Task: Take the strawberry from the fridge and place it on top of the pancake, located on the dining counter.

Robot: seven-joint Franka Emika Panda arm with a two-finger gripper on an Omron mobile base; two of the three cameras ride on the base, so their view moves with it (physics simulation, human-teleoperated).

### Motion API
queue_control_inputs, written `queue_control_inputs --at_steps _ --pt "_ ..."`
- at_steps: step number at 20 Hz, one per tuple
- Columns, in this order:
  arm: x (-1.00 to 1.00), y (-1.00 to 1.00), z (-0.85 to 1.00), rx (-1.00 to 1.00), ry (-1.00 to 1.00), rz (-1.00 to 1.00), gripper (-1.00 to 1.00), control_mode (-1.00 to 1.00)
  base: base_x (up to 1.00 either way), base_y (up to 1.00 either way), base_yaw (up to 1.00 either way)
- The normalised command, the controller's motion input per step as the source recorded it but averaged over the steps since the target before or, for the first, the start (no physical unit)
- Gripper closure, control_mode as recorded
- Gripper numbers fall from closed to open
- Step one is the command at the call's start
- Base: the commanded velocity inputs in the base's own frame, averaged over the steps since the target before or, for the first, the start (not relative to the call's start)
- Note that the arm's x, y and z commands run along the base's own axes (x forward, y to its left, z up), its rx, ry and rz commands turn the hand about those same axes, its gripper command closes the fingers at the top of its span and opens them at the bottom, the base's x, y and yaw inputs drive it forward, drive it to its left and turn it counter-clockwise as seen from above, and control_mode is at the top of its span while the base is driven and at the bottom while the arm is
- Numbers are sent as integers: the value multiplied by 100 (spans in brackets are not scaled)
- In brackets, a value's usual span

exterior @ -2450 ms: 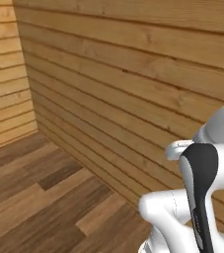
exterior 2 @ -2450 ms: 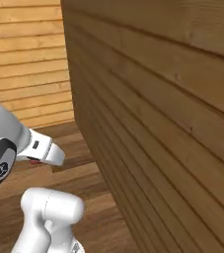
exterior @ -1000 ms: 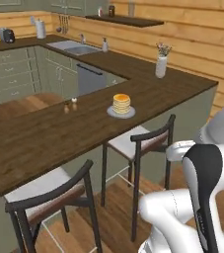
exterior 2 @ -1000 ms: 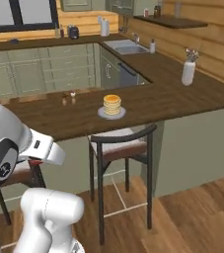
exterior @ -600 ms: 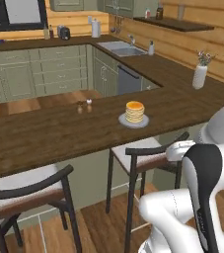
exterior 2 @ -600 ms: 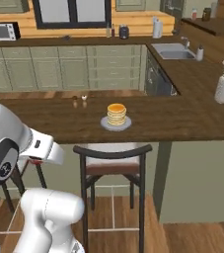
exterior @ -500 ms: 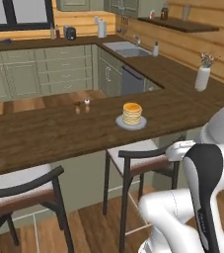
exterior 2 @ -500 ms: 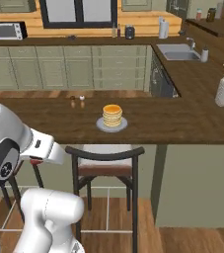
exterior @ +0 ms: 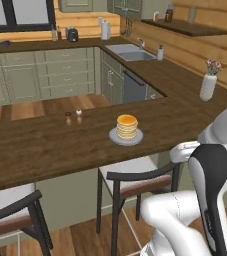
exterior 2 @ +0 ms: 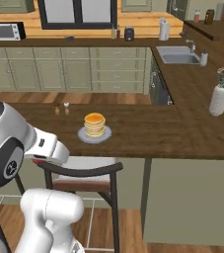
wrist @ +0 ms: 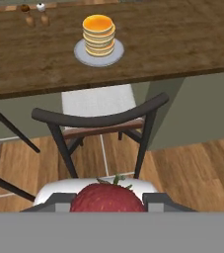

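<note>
- The gripper [wrist: 107,206] is pinching the strawberry [wrist: 107,198] between its two fingers; in the hand view the red fruit, green leaves on top, is sitting low at the bottom centre, held in the air.
- The strawberry is hanging above the cushioned stool [wrist: 103,111], on the near side of the dining counter [wrist: 182,39], not yet over its wooden top.
- The pancake [wrist: 99,35] stack is resting on a grey plate [wrist: 114,53] on the dining counter, set back from the near edge and about midway along the stretch in view.
- Two small shakers [exterior: 73,117] are standing side by side near the counter's far edge, left of the plate and apart from it.
- A white vase with flowers [exterior 2: 220,97] is standing on the right arm of the countertop, well apart from the pancake.
- Beyond the dining counter, a sink [exterior 2: 178,58] is lying in the far counter along the green cabinets, and a microwave [exterior 2: 7,31] is sitting at the far left of that back counter.
</note>
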Motion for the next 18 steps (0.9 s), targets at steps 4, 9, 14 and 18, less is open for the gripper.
queue_control_inputs --at_steps 4,9,14,18 --pt "0 0 0 0 0 0 100 100 38 64 5" --pt "0 0 0 0 0 0 100 100 76 36 18" --pt "0 0 0 0 0 0 100 100 97 0 26" --pt "0 0 0 0 0 0 100 100 78 -35 -1"
